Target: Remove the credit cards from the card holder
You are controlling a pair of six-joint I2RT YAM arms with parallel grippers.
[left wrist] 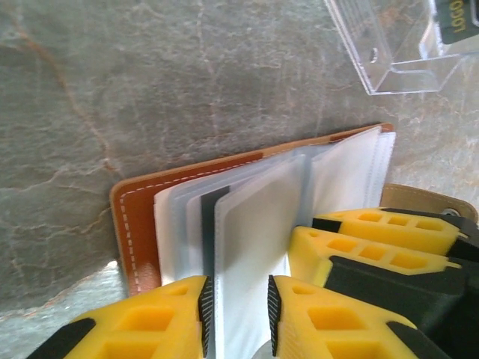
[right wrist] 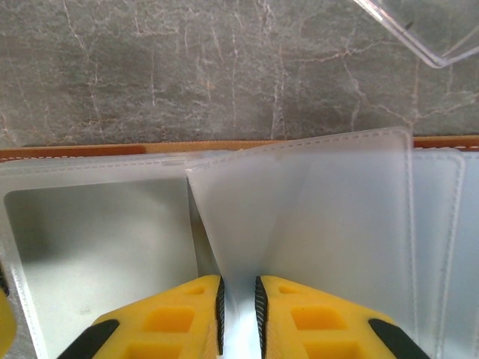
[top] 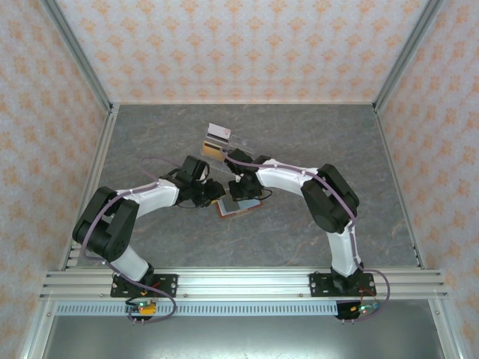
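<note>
Card holder [left wrist: 142, 224] lies open on table [top: 314, 142] mid-workspace, both grippers – left [left wrist: 238, 307] & right [right wrist: 238, 303] – each pinched on a frosted plastic sleeve [right wrist: 314, 217]; two credit cards seen out already – extraction looks well under way.

Both arms fold inward and meet mid-scene, wrists angled down. Left gripper [left wrist: 238, 318] has its jaws narrowly parted around a clear sleeve; right gripper [right wrist: 238, 310] pinches another sleeve, jaws nearly closed.
</note>
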